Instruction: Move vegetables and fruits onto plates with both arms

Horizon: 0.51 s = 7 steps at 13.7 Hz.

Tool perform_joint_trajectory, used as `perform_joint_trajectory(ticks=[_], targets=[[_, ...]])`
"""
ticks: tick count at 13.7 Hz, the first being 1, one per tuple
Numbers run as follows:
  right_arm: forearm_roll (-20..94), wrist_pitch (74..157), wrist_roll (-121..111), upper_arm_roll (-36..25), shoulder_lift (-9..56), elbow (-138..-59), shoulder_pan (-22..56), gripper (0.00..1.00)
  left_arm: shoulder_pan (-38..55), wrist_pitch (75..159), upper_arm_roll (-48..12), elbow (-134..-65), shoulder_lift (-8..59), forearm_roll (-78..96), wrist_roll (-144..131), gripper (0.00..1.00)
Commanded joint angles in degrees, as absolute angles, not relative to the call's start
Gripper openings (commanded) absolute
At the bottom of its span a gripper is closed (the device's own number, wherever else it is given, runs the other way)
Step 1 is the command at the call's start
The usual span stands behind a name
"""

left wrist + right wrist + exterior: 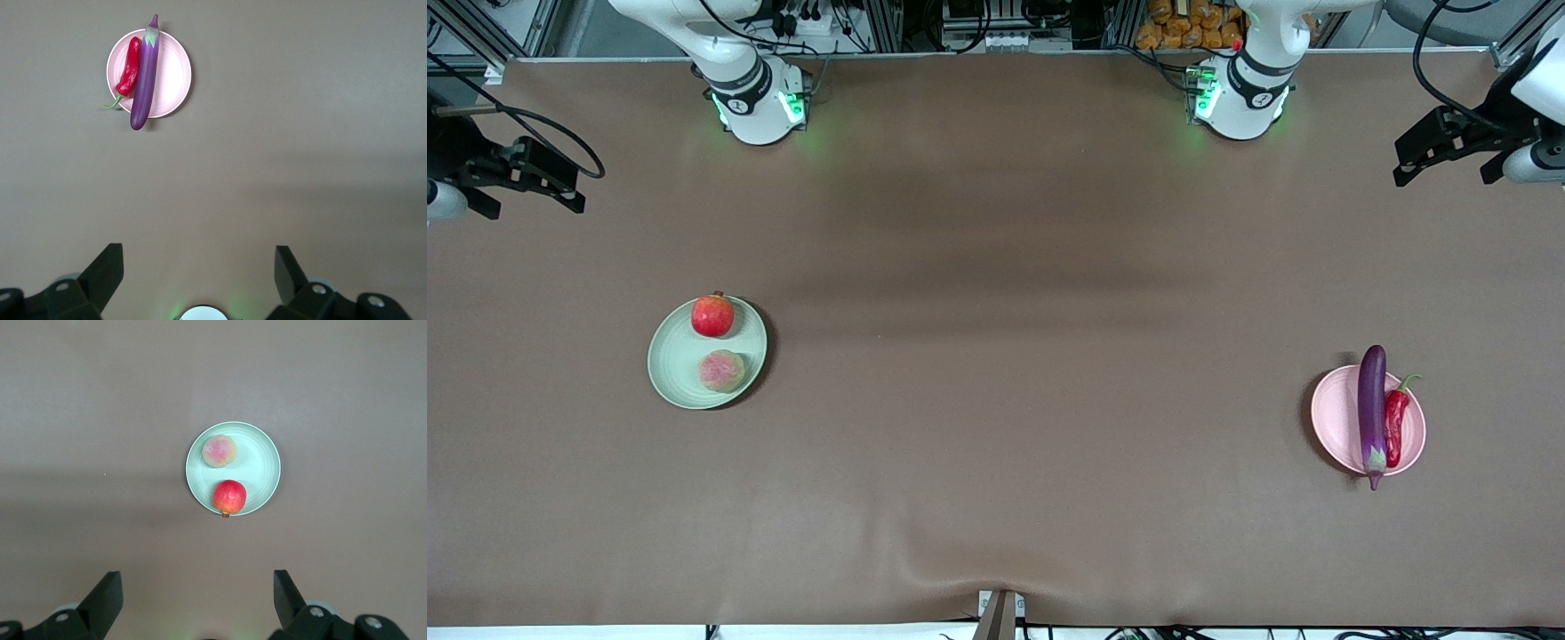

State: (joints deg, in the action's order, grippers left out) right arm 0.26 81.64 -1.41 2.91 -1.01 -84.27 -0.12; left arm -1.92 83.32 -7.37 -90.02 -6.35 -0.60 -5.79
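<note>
Brown-covered table [996, 267], metal frame rails [925, 27], tangled cables [800, 18]

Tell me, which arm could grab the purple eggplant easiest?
Probably the left: the eggplant lies on the pink plate at that arm's end of the table, and the left pincer is open.

Both arms' upper links and 2 gripper bodies cut off at frame edges

Setting: robotics laboratory. Evidence: brown-covered counter [996, 267] filling the frame; two white arm bases with green lights, upper left [756, 102] and upper right [1240, 98]; aluminium framing and loose black cables [996, 22] along the top edge; clamped black mounts at both side edges.
</note>
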Motion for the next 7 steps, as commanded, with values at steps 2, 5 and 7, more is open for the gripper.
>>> perform_joint_trajectory(ticks=[2, 5, 7], targets=[[-0.17, 79.72, -1.49, 3.52, -0.79, -82.88, 0.00, 1.00, -2.37, 82.97, -7.38, -88.59, -5.80, -0.44, -4.83, 1.00], [0.00, 80.85, -1.23, 3.51, -0.53, -82.97, 0.00, 1.00, -2.37, 82.97, -7.38, -88.59, -5.80, -0.44, -4.75, 1.00], [0.09, 81.48, -1.23, 3.60, -0.62, -83.06, 0.09, 1.00, -2.90, 82.97, -7.38, -88.59, -5.80, -0.44, -4.66, 1.00]])
